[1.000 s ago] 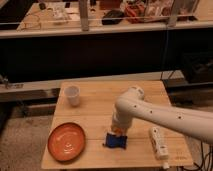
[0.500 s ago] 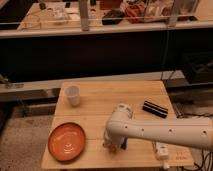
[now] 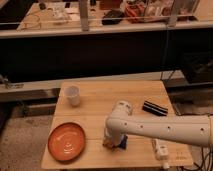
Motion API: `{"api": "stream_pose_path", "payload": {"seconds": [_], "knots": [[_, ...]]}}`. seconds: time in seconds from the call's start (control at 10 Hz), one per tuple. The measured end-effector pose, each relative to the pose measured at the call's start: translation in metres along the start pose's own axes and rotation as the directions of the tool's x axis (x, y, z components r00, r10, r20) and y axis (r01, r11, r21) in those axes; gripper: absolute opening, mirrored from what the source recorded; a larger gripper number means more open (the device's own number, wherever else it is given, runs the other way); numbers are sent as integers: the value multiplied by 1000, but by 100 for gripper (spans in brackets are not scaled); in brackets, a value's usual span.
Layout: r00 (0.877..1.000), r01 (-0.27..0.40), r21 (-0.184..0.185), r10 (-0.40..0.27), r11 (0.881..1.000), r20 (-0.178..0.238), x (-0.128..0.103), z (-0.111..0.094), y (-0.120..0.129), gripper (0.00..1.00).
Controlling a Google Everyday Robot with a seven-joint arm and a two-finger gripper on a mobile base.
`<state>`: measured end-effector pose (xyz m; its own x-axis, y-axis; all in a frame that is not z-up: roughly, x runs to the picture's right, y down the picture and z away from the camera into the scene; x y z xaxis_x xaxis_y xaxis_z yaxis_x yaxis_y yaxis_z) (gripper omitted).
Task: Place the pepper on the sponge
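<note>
One gripper [image 3: 112, 141] low at sponge [image 3: 123, 143] | grip state: I can't read it | pepper not made out | I'd keep moves slow, vertical, centred over pad.

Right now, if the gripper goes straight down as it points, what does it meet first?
Most likely the sponge, which lies just under the gripper on the table. The orange bit at its tip looks like the pepper; depth is unclear.
</note>
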<state>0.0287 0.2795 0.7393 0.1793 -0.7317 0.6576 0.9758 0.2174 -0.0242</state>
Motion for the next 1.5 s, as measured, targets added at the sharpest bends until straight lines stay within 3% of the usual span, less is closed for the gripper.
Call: {"api": "stream_pose_path", "payload": {"seconds": [0.5, 0.9, 1.2, 1.5], "knots": [[1000, -19, -28, 19, 999, 13, 8, -2, 5, 80], [992, -126, -56, 124, 990, -38, 42, -28, 27, 80], [991, -132, -56, 131, 990, -15, 59, -28, 31, 80], [991, -134, -58, 133, 989, -14, 59, -28, 32, 80]]}}
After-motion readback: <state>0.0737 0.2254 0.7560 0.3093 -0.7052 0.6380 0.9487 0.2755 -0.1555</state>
